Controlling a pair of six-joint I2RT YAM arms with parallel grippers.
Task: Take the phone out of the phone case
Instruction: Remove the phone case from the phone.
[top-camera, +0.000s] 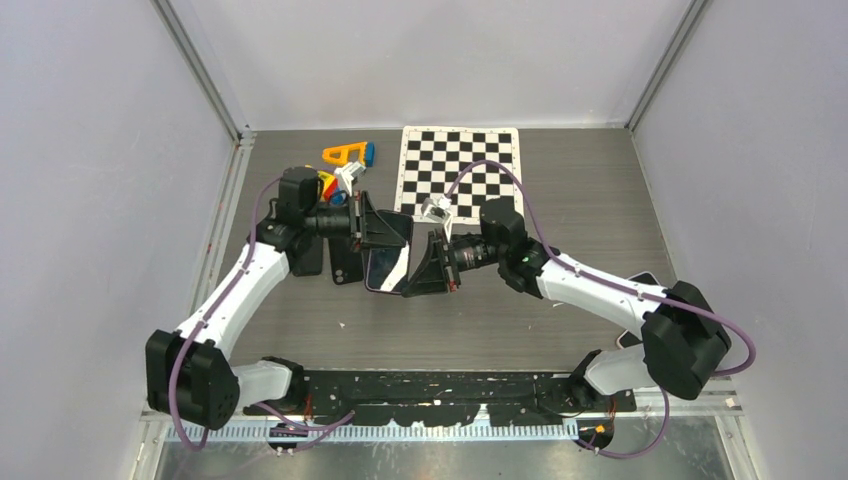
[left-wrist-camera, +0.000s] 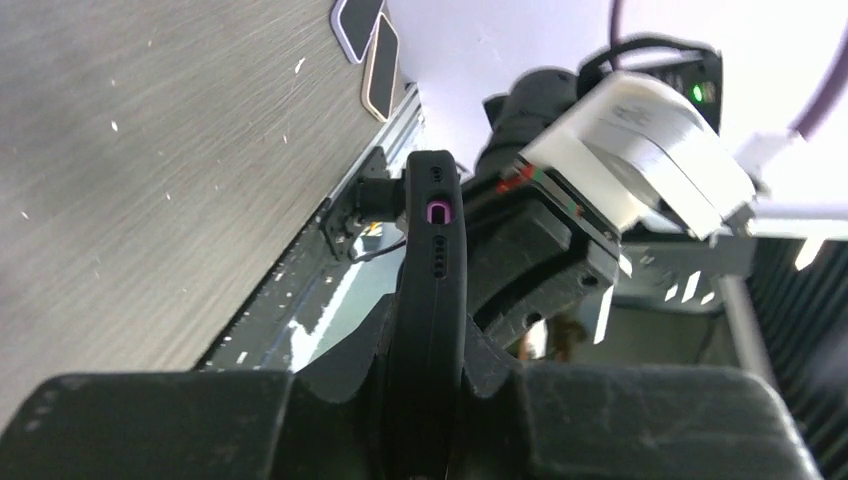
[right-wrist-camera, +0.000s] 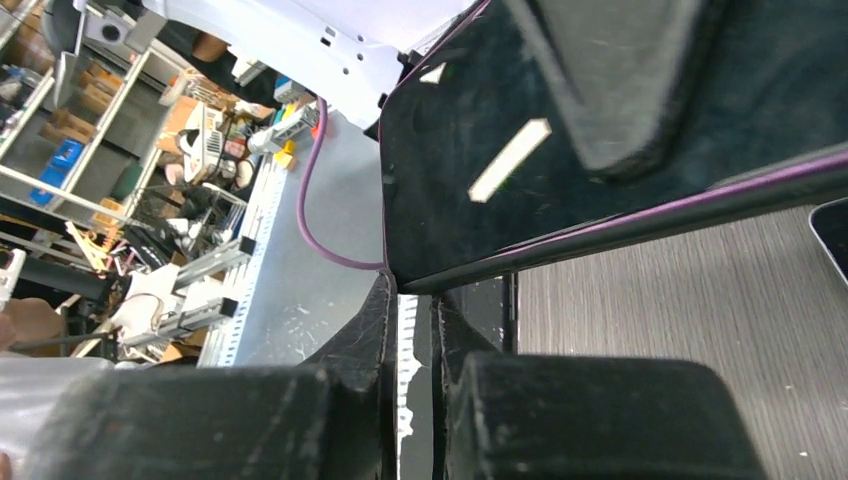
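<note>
The phone in its black case (top-camera: 385, 262) is held up over the table between both arms. My left gripper (top-camera: 383, 233) is shut on its upper part. In the left wrist view the cased phone (left-wrist-camera: 432, 270) stands edge-on between my gripper's (left-wrist-camera: 428, 350) fingers, with a purple-rimmed port showing. My right gripper (top-camera: 412, 280) is at the phone's lower corner. In the right wrist view the dark screen with a thin purple rim (right-wrist-camera: 600, 130) fills the top. My gripper (right-wrist-camera: 412, 300) is closed to a narrow slit, and the tips pinch the case's corner.
Other dark phones (top-camera: 338, 262) lie on the table under the left arm, and more (top-camera: 640, 280) lie by the right arm. Colourful toys (top-camera: 348, 155) and a checkerboard (top-camera: 460, 165) are at the back. White walls enclose the table.
</note>
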